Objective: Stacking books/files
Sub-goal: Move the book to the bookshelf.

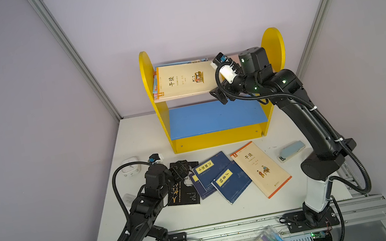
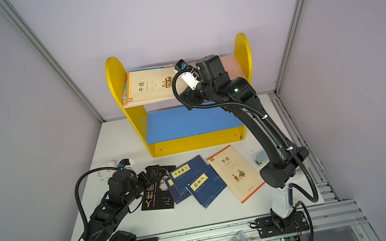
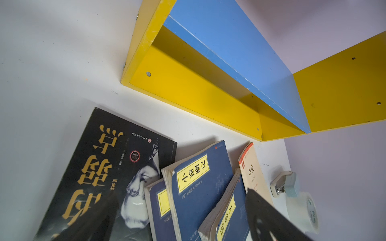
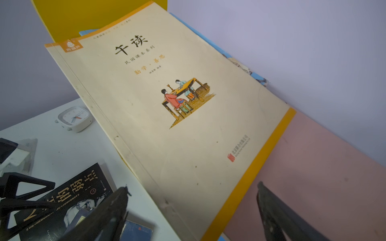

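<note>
Cream-covered paperback (image 1: 184,79) lay flat on top of a small pile at the left end of the pink upper shelf (image 2: 230,66) of the yellow bookshelf (image 1: 216,139). Blue and pink edges of the books beneath it showed along its far and left sides. The blue lower shelf (image 1: 215,116) carried nothing.

The right fingers (image 4: 273,215) stood wide apart at the near right corner of that top book. One was over the pink board and one off the shelf front, with the book's yellow edge strip between them. They gripped nothing. Contact with the cover could not be confirmed.

Five books lay on the surface (image 1: 203,213) in front of the bookshelf:
- a black book (image 1: 186,197) with gold lettering;
- three navy books (image 1: 211,167) with yellow labels, overlapping one another;
- a second cream book (image 1: 262,168) just beside them.

The left fingers (image 1: 178,168) hung apart and empty above the far edge of the black book.

Judgement: the placement on the upper pile appeared complete, and the step in hand was the pickup of the next book from the surface. The books were thin and lay flat, so one finger would need to get under a free edge. A navy book overlapped the black cover, so the uppermost navy book, with its raised page edge, looked the easier grasp. The stapler (image 1: 291,150) and the clock (image 4: 73,119) were to be left alone.
</note>
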Motion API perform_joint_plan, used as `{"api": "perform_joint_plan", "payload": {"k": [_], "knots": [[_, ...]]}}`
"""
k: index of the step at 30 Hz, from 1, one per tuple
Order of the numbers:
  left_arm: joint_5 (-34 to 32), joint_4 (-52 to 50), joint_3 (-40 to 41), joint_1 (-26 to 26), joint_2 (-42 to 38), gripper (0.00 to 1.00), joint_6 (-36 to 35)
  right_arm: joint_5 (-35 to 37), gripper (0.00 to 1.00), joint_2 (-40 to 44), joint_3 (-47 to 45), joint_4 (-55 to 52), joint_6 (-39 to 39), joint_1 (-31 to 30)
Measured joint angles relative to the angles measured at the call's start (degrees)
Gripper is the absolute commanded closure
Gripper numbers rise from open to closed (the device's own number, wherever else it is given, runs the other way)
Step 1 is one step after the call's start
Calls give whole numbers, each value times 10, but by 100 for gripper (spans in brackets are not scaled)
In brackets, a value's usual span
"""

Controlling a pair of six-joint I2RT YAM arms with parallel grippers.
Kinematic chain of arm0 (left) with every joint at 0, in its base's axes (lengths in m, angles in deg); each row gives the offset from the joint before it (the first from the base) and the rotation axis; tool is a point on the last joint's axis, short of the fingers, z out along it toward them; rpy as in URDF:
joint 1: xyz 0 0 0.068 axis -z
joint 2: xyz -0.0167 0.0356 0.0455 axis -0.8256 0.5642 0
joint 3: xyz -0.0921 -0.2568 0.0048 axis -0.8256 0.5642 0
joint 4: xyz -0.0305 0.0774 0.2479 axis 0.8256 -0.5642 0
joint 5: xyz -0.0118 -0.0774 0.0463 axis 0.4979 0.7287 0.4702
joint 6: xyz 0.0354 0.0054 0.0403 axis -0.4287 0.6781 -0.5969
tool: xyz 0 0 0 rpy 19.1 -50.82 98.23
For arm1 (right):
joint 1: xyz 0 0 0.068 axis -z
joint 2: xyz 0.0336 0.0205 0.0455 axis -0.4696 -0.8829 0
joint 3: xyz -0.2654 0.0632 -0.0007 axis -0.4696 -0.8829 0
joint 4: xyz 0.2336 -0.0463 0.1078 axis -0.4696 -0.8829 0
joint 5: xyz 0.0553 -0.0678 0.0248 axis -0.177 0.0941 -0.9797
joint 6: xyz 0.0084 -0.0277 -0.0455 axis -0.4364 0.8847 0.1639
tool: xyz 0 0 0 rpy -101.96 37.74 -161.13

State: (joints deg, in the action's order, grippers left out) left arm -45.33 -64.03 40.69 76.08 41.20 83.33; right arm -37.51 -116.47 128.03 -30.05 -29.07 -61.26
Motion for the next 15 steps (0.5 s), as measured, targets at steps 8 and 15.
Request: {"api": "perform_joint_plan", "payload": {"k": [8, 15], "knots": [[0, 0, 1, -1, 0, 3, 0, 15, 2, -9, 1, -4, -12, 0], [0, 1, 2, -2, 1, 3, 0, 23, 2, -18, 8, -3, -29, 0]]}}
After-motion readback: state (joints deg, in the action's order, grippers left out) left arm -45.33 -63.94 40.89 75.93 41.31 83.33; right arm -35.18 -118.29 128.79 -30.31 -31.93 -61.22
